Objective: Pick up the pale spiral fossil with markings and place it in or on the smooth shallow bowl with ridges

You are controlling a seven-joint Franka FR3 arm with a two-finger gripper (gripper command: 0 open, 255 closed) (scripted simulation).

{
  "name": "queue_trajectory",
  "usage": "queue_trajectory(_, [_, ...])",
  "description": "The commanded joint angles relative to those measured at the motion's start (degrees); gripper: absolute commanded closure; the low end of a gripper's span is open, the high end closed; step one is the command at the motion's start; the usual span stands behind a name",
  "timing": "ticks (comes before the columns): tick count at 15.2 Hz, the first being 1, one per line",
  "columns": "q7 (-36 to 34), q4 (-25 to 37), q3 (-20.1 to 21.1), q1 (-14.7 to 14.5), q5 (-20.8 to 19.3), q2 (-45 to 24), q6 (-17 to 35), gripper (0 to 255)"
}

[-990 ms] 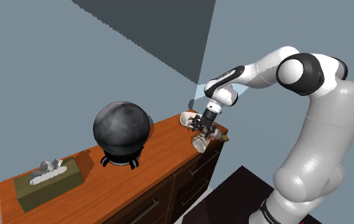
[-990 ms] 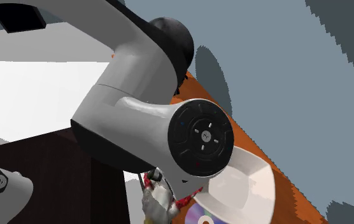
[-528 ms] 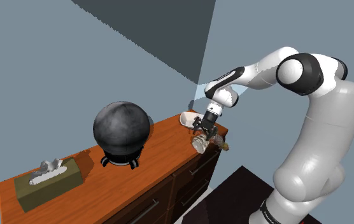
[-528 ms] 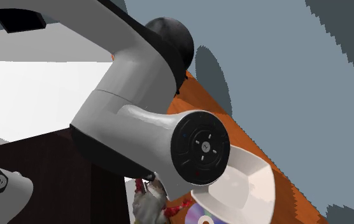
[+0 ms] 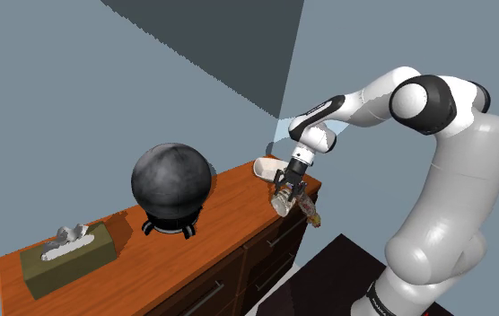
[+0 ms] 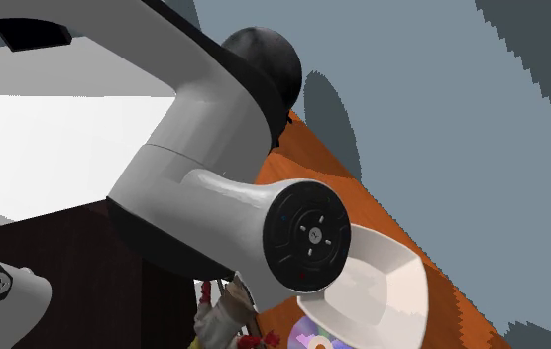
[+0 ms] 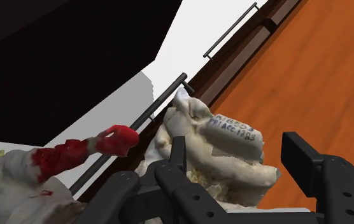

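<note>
The pale spiral fossil (image 7: pixel 223 143), with dark writing on its rim, lies at the front corner of the orange-brown dresser top (image 7: pixel 325 83). My gripper (image 7: pixel 236 146) stands open around it: one finger (image 7: pixel 179 159) rests against the fossil, while a sliver of wood shows before the other finger (image 7: pixel 309 165). In the shoulder view the gripper (image 5: pixel 288 186) points down onto the fossil (image 5: pixel 283 204). The white shallow bowl (image 5: pixel 264 167) sits just behind them by the wall, and appears large in the second exterior view as the bowl (image 6: pixel 383 292).
A red-and-white object (image 7: pixel 74 156) and a brown thing (image 5: pixel 311 209) hang at the dresser's edge beside the fossil. A shiny disc (image 6: pixel 313 339) lies by the bowl. A black sphere on a stand (image 5: pixel 171 182) and a tissue box (image 5: pixel 66 254) stand farther along. Drawer handles (image 7: pixel 230 28) run below.
The fingers have narrowed around the fossil. The brown thing beside the fossil has tipped over the dresser's front edge, and the wrist has turned slightly.
</note>
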State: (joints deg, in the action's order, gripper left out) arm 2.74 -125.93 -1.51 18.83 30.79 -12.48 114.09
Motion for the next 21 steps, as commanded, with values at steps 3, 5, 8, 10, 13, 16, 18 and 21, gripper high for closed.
queue_trajectory(3, [-0.18, -0.3, 0.26, -0.3, 0.06, -1.06, 0.16, 255])
queue_trajectory(5, [-0.84, -0.13, 0.15, -0.3, -0.29, 0.09, -1.01, 255])
queue_trajectory(8, [-1.82, 0.21, 0.02, -0.27, -0.8, 1.75, -2.78, 255])
queue_trajectory(10, [-2.48, 0.49, -0.06, -0.24, -1.12, 2.81, -3.98, 255])
queue_trajectory(13, [-3.45, 1.02, -0.15, -0.18, -1.57, 4.32, -5.81, 255])
queue_trajectory(16, [-3.44, 1.04, -0.12, -0.21, -1.52, 4.28, -5.73, 0])
queue_trajectory(18, [5.55, -12.97, -1.51, 2.2, 15.2, 10.94, 10.43, 0])
queue_trajectory(21, [35.74, -26.46, -2.97, 3.01, 58.69, 13.4, 23.62, 0])
